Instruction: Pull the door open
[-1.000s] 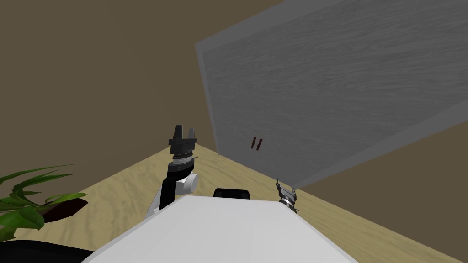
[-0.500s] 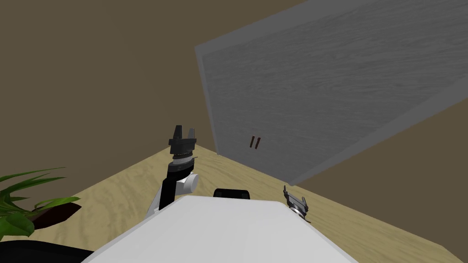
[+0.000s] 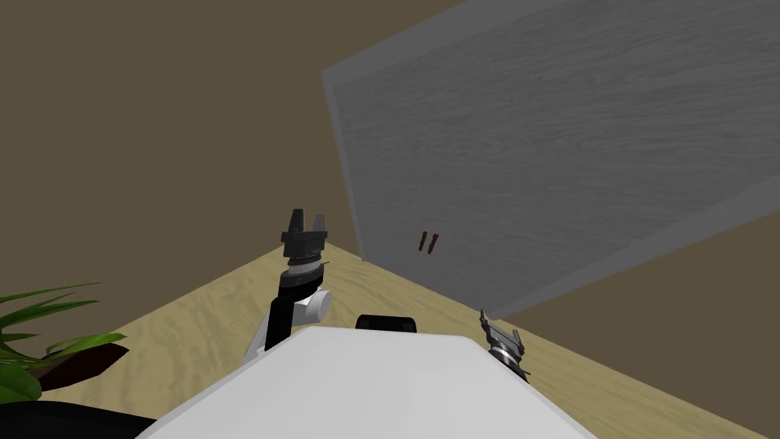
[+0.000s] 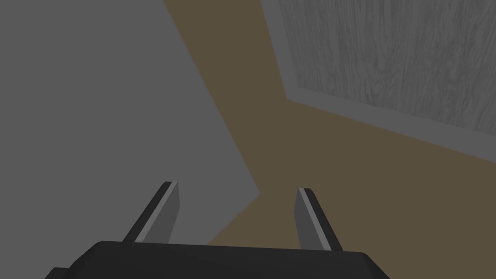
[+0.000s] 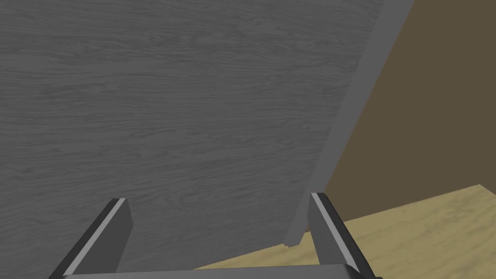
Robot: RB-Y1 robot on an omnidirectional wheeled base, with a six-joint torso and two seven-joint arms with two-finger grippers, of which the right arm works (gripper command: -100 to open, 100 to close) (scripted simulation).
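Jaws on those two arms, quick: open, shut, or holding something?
Left gripper: jaws open, holding nothing.
Right gripper: jaws open, holding nothing, facing the grey door.

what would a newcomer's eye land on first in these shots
The big grey wood-grain door slants across the upper right of the head view, straight ahead of me. Low on it, near its left edge, sits a small dark reddish-brown handle of two short bars. A green leafy plant pokes in over the tan wood floor at my far left.
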